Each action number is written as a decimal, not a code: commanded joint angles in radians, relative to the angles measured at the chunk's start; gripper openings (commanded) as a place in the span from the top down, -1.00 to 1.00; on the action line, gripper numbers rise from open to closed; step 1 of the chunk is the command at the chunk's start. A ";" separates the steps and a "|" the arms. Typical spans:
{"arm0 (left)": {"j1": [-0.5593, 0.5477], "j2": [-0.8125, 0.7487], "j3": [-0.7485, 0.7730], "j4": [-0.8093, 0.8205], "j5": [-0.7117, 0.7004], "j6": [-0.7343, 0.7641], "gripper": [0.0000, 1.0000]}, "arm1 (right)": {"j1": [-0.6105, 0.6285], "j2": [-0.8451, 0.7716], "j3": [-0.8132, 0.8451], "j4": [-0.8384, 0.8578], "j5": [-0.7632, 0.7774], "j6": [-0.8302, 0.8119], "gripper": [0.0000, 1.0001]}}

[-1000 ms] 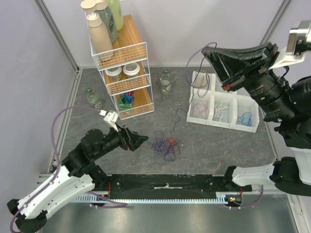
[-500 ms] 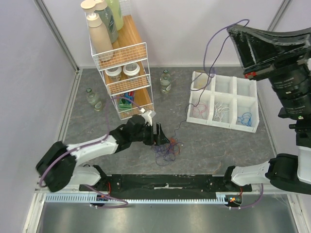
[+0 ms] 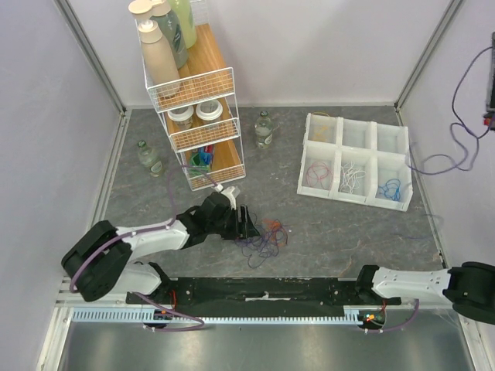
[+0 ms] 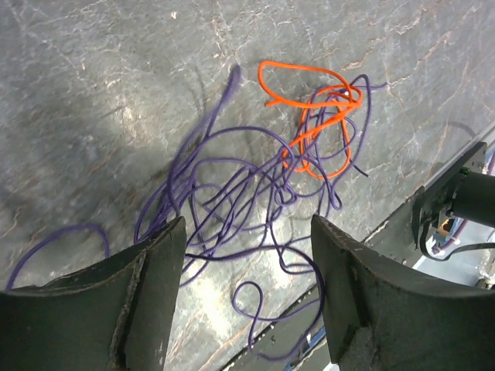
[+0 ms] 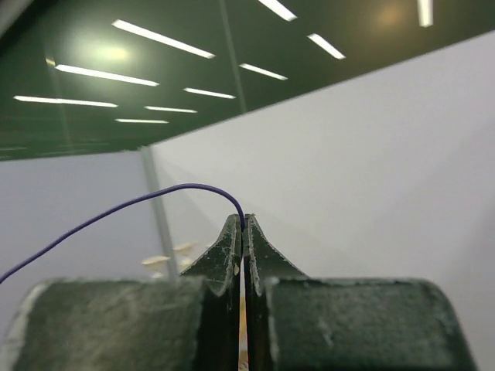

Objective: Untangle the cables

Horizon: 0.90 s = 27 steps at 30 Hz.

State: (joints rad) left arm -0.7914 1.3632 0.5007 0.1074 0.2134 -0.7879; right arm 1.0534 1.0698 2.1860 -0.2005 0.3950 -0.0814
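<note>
your left tool [image 4: 246, 232], spread, frames the purple tangle [image 4: 232, 193] on the worktop [image 4: 93, 93]; orange cable [image 4: 309, 116] lies just beyond, to its right. right tool [image 5: 242, 224] pinches a purple strand [image 5: 116, 209], high and well apart.

A tangle of thin purple and orange cords [image 3: 264, 236] lies on the grey stone-patterned tabletop [image 3: 348, 232], left of and nearer than the white six-compartment plastic tray [image 3: 352, 199]. The left gripper [image 3: 249, 225] sits at the tangle's edge farthest from the tray. A thin purple cord [image 3: 454, 116] hangs looping just right of the tray.
</note>
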 commanded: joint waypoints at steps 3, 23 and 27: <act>0.004 -0.163 -0.025 -0.067 -0.036 0.010 -0.46 | -0.003 0.113 -0.256 0.140 0.480 -0.436 1.00; 0.004 -0.323 0.010 -0.147 0.087 0.058 -0.61 | -0.726 0.490 0.016 0.047 0.118 -0.058 1.00; 0.001 -0.302 0.033 -0.158 0.096 0.073 -0.63 | -0.812 0.576 0.125 0.047 0.027 0.026 1.00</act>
State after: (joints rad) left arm -0.7914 1.0531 0.4820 -0.0406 0.2775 -0.7654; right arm 0.2993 1.5791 2.2154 -0.1371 0.5644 -0.1921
